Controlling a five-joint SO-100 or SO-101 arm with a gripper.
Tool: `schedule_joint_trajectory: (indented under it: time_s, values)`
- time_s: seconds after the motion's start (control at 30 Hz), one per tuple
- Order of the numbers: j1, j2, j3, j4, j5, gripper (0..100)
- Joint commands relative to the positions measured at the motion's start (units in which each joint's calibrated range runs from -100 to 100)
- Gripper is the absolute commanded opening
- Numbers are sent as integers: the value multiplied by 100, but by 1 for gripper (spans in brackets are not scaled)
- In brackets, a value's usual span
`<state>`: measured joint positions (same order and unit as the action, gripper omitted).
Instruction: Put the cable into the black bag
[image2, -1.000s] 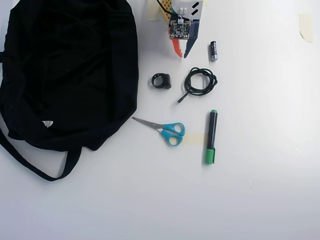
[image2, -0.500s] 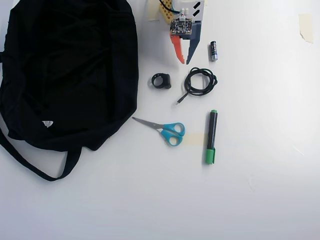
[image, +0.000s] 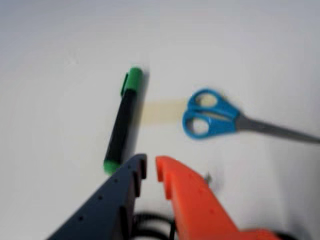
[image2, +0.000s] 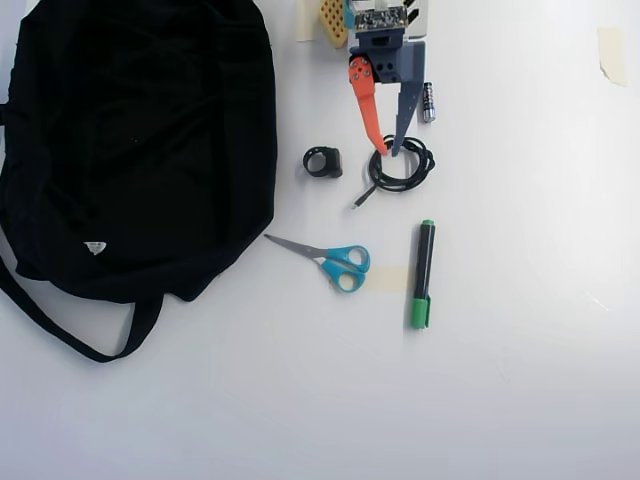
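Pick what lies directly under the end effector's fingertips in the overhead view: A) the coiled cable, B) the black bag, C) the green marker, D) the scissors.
A: in the overhead view the end effector has its fingertips over the upper edge of the coiled cable, its jaws slightly apart.

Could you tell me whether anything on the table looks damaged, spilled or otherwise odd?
Nothing stands out. The black bag lies slumped but intact, and the cable is neatly coiled under the gripper. The scissors, marker, battery and small black clip lie apart. Only bits of tape mark the table.
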<state>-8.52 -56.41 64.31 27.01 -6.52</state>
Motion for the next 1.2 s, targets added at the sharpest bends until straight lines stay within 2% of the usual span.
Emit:
schedule_joint_trajectory:
  time_s: [0.0,0.2,0.37,0.7,0.87,1.17]
  values:
    - [202,944,-869,-754,33,2]
    - [389,2056,-1965,-1254,54,2]
    - [344,3069,-3322,-1228,521,2]
    - [396,4496,-5460,-1168,505,2]
    - [389,4753,-5901,-1176,500,2]
    - [389,4737,-5739,-1236,531,2]
